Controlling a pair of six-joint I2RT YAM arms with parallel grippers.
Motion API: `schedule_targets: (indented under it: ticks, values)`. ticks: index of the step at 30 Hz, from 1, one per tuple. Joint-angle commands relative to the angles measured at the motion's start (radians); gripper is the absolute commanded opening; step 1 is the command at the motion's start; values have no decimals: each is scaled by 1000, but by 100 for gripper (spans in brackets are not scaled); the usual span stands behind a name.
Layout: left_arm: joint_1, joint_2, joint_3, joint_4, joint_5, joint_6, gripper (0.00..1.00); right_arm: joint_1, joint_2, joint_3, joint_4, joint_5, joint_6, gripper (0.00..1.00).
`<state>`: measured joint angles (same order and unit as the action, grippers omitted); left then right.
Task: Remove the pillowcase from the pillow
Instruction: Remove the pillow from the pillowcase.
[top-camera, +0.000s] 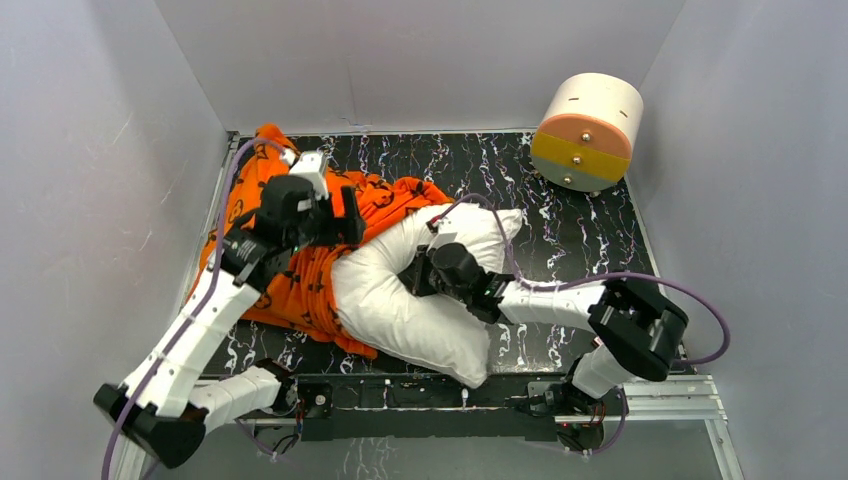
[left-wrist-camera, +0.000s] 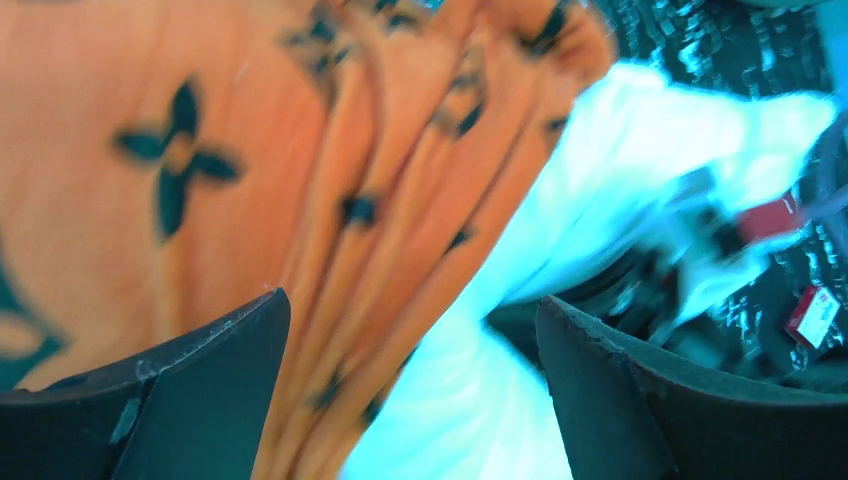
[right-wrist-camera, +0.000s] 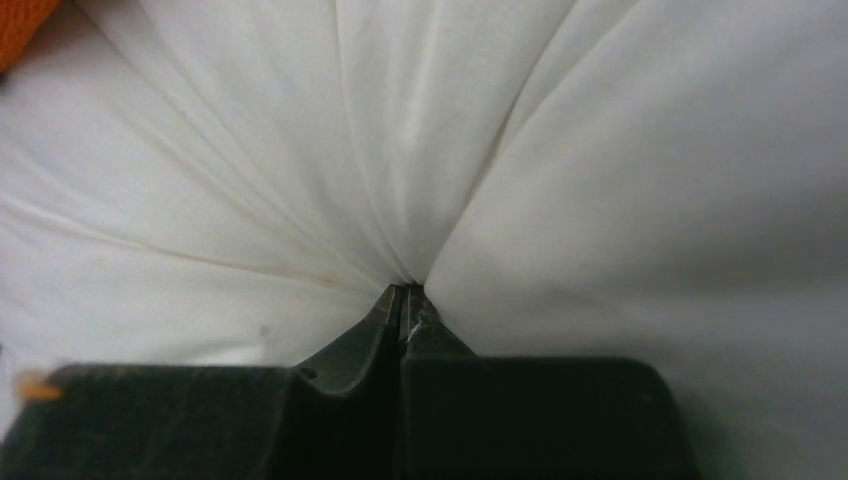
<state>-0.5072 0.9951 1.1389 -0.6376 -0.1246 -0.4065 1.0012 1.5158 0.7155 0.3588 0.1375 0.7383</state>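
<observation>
Pillowcase (top-camera: 305, 288) fabric, bright orange with black flower motifs, lies bunched in long folds on the left half of the black marbled table (top-camera: 590, 240), reaching from the far-left corner down toward the near edge; its right side lies against the left edge of the pillow (top-camera: 400, 315), and a strip of orange shows beneath the pillow's near-left edge; whether any of the pillow sits inside it cannot be told. The pillow, plain white and plump, lies bent across the middle of the table, one end pointing toward the far right, the other toward the near edge. The left gripper (top-camera: 350, 215) hangs above the orange folds just beside the pillow; in the left wrist view its jaws stand wide apart (left-wrist-camera: 410, 300) with nothing between them, the pillowcase (left-wrist-camera: 200, 150) and the pillow (left-wrist-camera: 620, 160) blurred beyond. The right gripper (top-camera: 418, 272) presses into the dent at the pillow's bend; in the right wrist view its jaws are together (right-wrist-camera: 405, 292), pinching a fold of the pillow (right-wrist-camera: 620, 200), creases fanning out from the tips; a sliver of orange (right-wrist-camera: 20, 25) shows at the upper-left corner. A white-and-orange round drum (top-camera: 588, 130) sits at the far-right corner, well apart from both.
</observation>
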Motion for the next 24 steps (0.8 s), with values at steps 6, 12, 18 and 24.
schedule_targets:
  ticks: [6, 12, 18, 24]
  values:
    - [-3, 417, 360, 72, 207, 274, 98, 160, 196, -155, -282, 52, -5, 9]
    - [13, 667, 484, 88, 295, 340, 98, 160, 70, -223, -263, 125, 16, 10]
    - [15, 900, 641, 41, 512, 392, 98, 158, 18, -283, -229, 119, 44, 12]
    - [16, 929, 593, 3, 244, 362, 58, 158, -11, -264, -293, 149, 115, 15]
